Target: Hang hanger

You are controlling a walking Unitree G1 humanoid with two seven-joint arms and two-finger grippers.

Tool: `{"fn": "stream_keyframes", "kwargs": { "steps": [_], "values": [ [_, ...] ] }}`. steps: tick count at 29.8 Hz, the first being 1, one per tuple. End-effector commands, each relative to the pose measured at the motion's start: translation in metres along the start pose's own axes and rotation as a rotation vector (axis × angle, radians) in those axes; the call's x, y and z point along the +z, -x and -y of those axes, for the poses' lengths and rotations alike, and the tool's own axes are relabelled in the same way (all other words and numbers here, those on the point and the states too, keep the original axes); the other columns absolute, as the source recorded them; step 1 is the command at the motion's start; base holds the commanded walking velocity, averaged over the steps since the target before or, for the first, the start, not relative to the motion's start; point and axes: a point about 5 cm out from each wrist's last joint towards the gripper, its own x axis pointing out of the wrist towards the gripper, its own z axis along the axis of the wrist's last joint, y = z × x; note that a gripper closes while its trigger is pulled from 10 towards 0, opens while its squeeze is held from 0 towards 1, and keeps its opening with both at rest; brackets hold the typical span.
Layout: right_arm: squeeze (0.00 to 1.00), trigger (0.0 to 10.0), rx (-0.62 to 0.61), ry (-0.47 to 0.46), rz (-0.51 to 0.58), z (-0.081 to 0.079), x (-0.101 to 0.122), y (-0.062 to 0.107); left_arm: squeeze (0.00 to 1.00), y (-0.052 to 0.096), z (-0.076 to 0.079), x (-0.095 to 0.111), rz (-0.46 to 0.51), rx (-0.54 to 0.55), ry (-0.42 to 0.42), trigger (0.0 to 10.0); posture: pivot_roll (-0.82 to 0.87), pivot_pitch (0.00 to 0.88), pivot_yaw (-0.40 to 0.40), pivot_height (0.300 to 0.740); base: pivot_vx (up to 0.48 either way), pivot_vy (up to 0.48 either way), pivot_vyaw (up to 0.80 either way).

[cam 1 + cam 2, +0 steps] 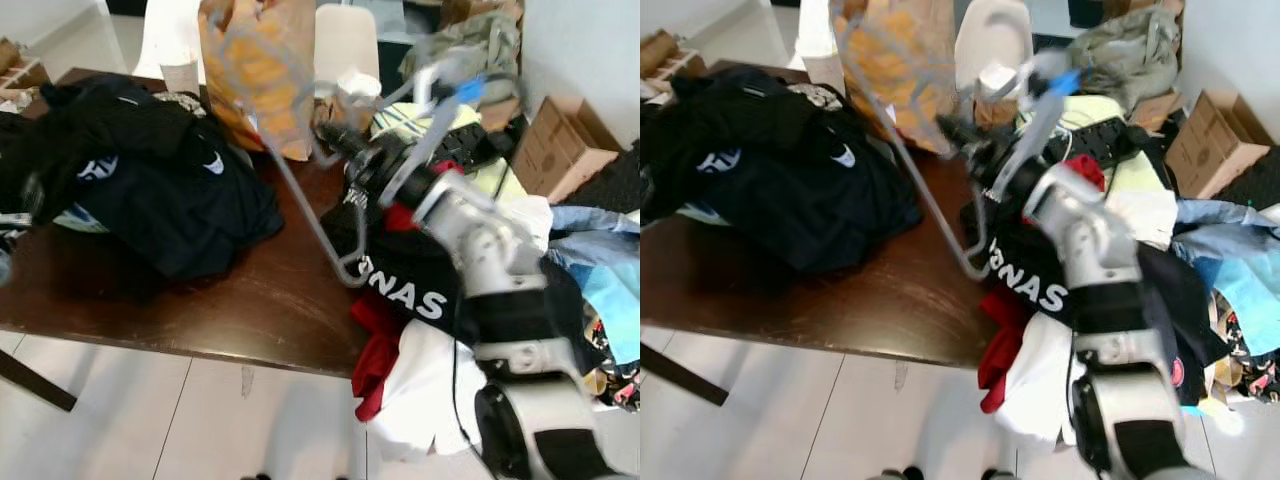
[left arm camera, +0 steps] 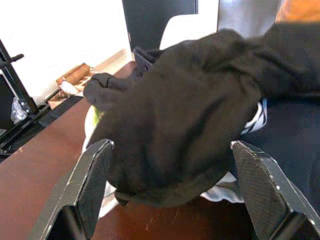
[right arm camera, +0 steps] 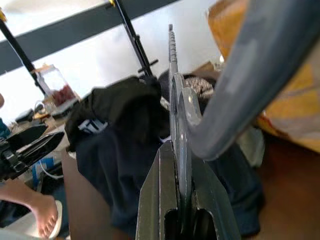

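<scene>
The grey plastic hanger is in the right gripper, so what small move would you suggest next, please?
Probably lift it higher: the right gripper is shut on the grey plastic hanger, whose curved end hangs low beside the pile of dark clothes on the brown table.

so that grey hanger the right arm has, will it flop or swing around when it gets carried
Probably stiff: the grey hanger keeps a straight bar and a firm hook while held above the table. It looks thin, so likely light. The right gripper pinches it at one spot, so it may pivot or swing there.
</scene>
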Motion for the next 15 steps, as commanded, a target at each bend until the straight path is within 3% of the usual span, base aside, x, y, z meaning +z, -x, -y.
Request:
{"fn": "stream_keyframes", "kwargs": {
  "steps": [1,6,8,15],
  "values": [
    [0.0,10.0,0.013,0.017,0.015,-0.005,0.005,0.0,0.0,0.0,-0.002,0.0,0.022,0.028,-0.001,10.0,-0.02,0.192,-0.05,0.74,0.0,0.0,0.0],
    [0.0,10.0,0.023,-0.004,0.014,-0.01,0.0,-0.001,0.0,-0.009,0.003,0.004,0.064,-0.015,-0.078,10.0,-0.01,0.194,-0.053,0.74,0.0,0.0,0.0],
    [0.0,10.0,0.022,-0.013,0.022,-0.011,0.0,-0.004,0.0,-0.023,0.012,0.009,0.123,-0.106,-0.106,10.0,-0.02,0.195,-0.056,0.74,0.0,0.0,0.0],
    [0.0,10.0,0.021,-0.004,0.026,-0.01,0.002,-0.004,0.0,-0.035,0.013,0.011,0.153,-0.101,-0.133,10.0,-0.04,0.197,-0.056,0.74,0.0,0.0,0.0]
  ]
}}
